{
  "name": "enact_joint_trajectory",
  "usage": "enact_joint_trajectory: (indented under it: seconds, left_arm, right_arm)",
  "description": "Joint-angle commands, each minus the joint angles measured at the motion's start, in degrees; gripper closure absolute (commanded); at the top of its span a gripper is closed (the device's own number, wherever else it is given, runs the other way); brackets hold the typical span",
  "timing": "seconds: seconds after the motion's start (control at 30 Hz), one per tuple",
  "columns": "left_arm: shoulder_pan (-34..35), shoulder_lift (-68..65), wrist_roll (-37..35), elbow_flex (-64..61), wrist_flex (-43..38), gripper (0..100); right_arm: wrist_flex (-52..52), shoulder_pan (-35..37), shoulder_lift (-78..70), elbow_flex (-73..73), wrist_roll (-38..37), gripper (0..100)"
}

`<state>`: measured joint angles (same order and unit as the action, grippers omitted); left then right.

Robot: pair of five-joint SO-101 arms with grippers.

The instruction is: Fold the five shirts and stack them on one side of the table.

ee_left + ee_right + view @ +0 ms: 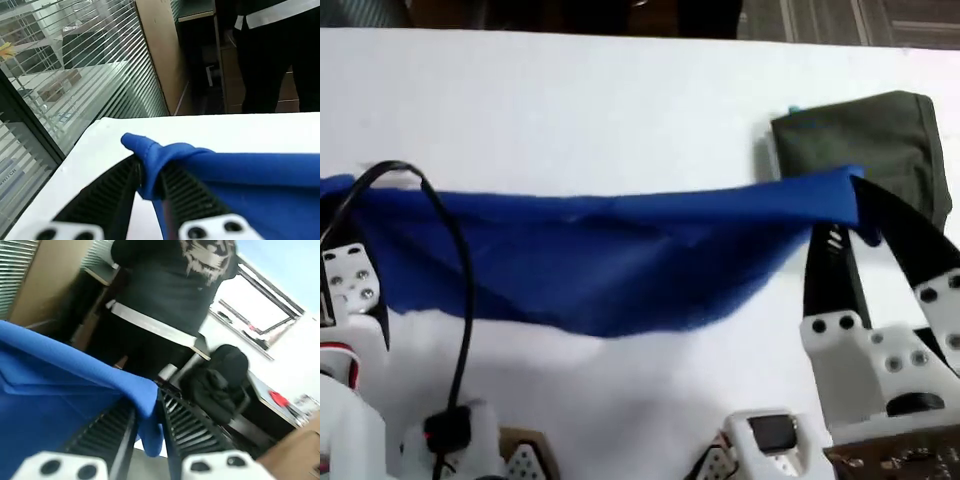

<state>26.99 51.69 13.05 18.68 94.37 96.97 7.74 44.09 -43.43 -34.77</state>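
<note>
The blue shirt [600,260] is strung out over the near half of the tabletop [570,110], its long axis running straight left to right. Its upper edge is pulled taut and the rest of the cloth sags below. At the left end, the left claw [149,169] is clamped tight on a bunched corner of the fabric, with blue cloth bulging out past the tips. Over on the right, the right claw [147,407] is pinched on the opposite corner, with a flap of blue hanging between its ribbed fingers. So each arm holds its own end, neither nearer than the other. Just beyond the right-hand corner, at the far right, sits a folded dark green shirt [865,145]. It looks like the start of the stack, so the fold likely has to finish toward that side.
</note>
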Motion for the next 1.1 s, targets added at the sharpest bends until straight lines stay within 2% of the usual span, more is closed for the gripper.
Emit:
enact_joint_trajectory:
  seconds: [0.0, 0.13, 0.27, 0.5, 0.9, 0.97, 1.07]
  left_arm:
    - [1.0, 0.0, -0.4, 1.2, -1.4, 97]
    - [1.0, 0.0, -0.4, 0.7, -1.3, 97]
    - [1.0, -0.4, -0.4, -0.1, 2.1, 97]
    - [1.2, 0.1, -0.4, -9.7, 1.8, 97]
    - [1.1, 7.1, -0.1, -10.3, 4.0, 97]
    - [1.1, 7.4, 0.0, -10.4, 4.2, 97]
    - [1.1, 7.6, 0.1, -13.1, 3.4, 97]
  right_arm:
    - [-1.9, -4.4, 1.5, -0.9, -0.1, 97.8]
    - [-4.4, -7.1, 2.2, -0.9, -0.2, 97.8]
    - [-8.7, -7.3, 2.1, -0.4, -0.2, 97.8]
    - [-12.4, -7.3, 2.0, -0.4, -0.2, 97.8]
    - [-7.1, -7.1, 4.3, -0.4, 0.4, 97.8]
    - [-4.1, -6.9, 3.1, -0.3, 3.9, 97.8]
    - [2.0, -3.7, -0.3, 1.1, 14.5, 97.4]
